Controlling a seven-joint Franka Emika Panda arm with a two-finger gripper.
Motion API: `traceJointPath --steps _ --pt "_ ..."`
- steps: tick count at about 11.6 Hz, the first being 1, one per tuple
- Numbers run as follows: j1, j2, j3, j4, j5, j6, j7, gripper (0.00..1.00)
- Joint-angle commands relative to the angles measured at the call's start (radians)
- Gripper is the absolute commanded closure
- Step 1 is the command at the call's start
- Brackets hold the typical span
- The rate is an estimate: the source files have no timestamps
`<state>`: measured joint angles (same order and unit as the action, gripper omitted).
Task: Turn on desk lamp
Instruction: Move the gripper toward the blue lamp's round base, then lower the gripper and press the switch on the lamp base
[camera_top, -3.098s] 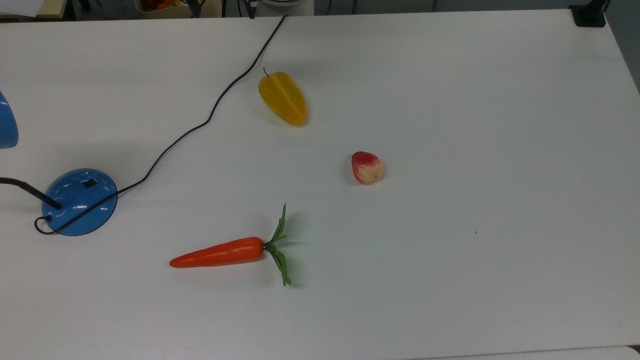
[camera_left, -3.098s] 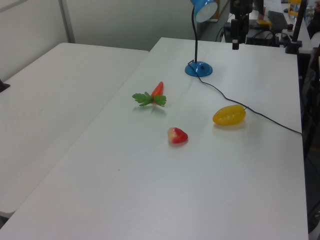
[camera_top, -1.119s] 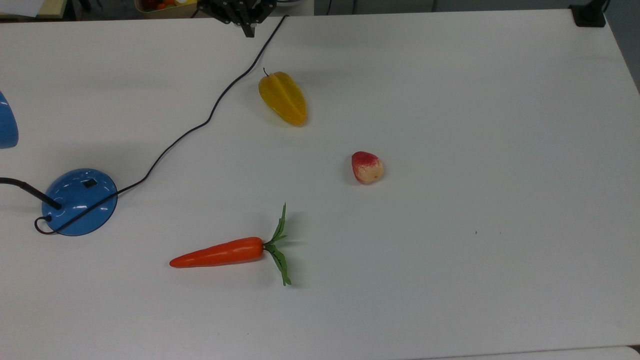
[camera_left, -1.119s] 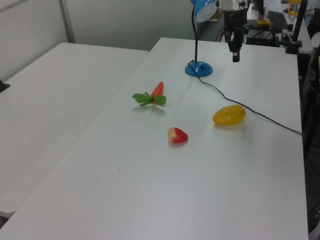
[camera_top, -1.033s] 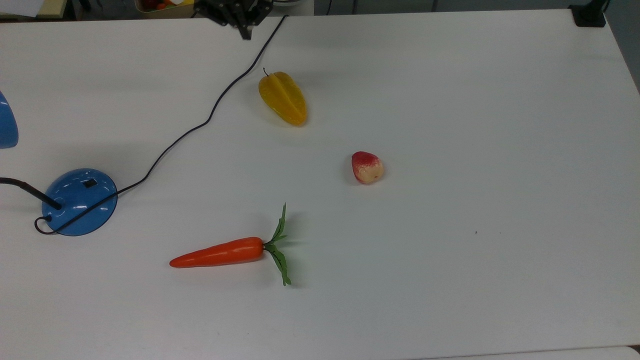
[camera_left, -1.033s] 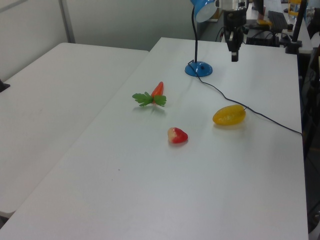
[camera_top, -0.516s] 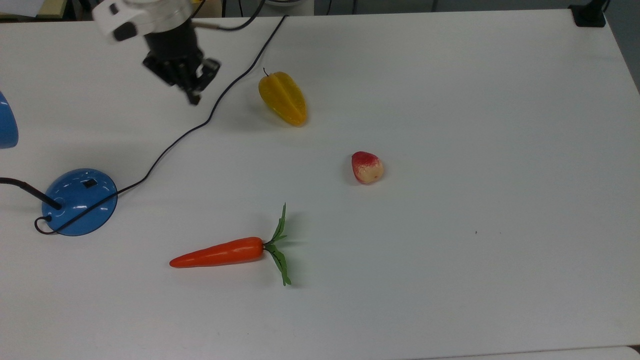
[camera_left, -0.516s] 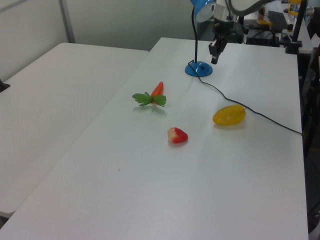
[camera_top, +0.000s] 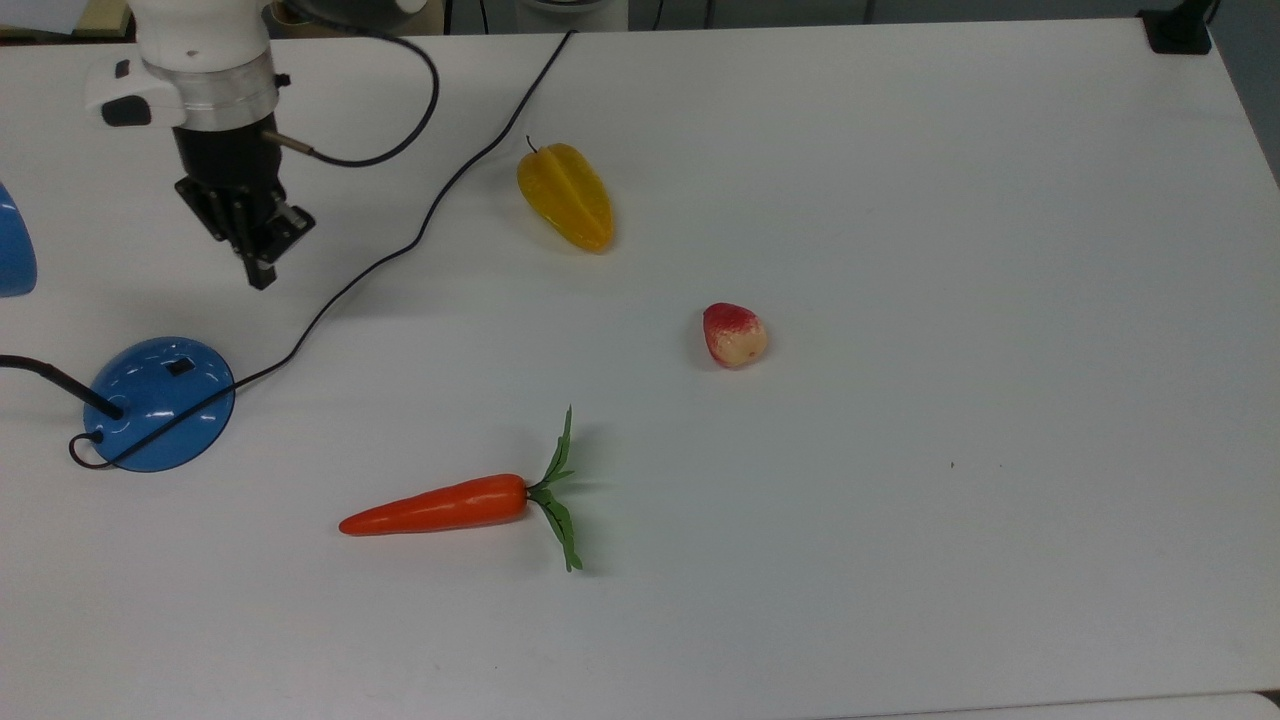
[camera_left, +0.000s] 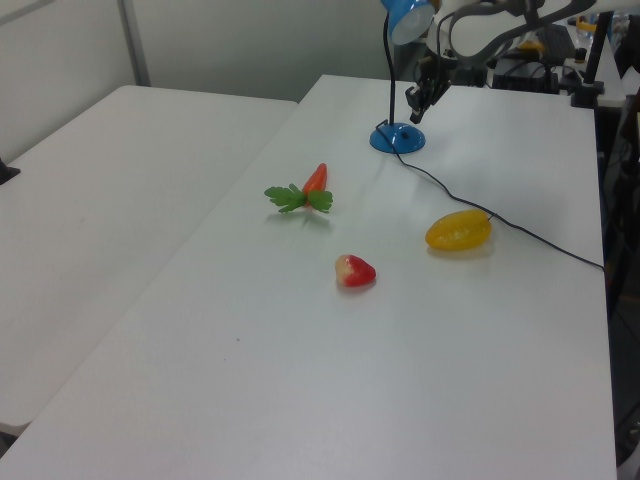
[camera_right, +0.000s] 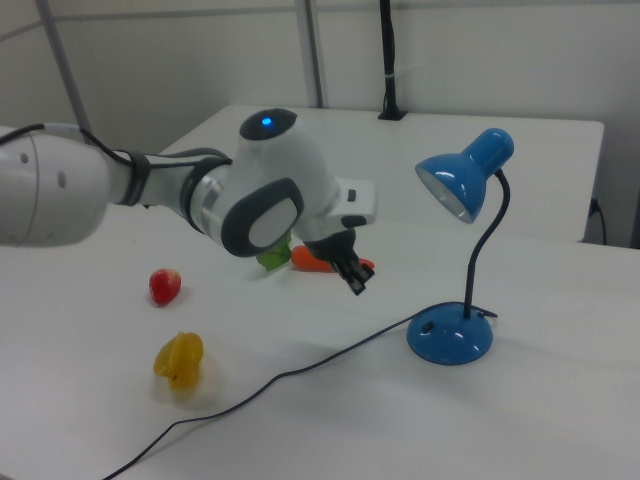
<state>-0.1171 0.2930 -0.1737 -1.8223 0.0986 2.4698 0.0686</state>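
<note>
While I move the arm, I see the white desk (camera_top: 900, 200) carrying everything, with the white Panda arm (camera_right: 150, 195) reaching in from the top view's 11 o'clock. The desk lamp (camera_right: 462, 250) stands at the top view's 9 o'clock edge: its glossy blue domed base (camera_top: 160, 403) sits flat on the desk, the small black switch (camera_top: 179, 367) on the dome's upper side, the thin black gooseneck (camera_right: 492, 240) rising to the blue shade (camera_right: 465, 180). Its black cord (camera_top: 420, 225) snakes away from the base toward 1 o'clock and off the desk's far edge. My pincer (camera_top: 261, 281) hangs at 1 o'clock from the base in the top view, near it but apart, tips pointing down; the fingers look pressed together, holding nothing. In the left view the pincer (camera_left: 412, 116) is just above the base. An orange carrot (camera_top: 440, 505) with green leaves lies at 4 o'clock from the base, a yellow star fruit (camera_top: 566, 197) just beside the cord, and a small red-and-cream fruit (camera_top: 734, 335) at the desk's centre.
</note>
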Motion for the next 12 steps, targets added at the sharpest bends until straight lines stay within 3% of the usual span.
traceJointPath --steps 1,3,7,12 --pt "-0.042 0.038 -0.004 0.004 0.015 0.092 0.022 1.00" --pt "-0.061 0.096 -0.006 0.035 0.016 0.178 0.034 1.00" --pt "-0.090 0.201 -0.006 0.141 0.007 0.201 0.132 1.00" --pt "-0.090 0.262 -0.006 0.184 0.003 0.258 0.177 1.00"
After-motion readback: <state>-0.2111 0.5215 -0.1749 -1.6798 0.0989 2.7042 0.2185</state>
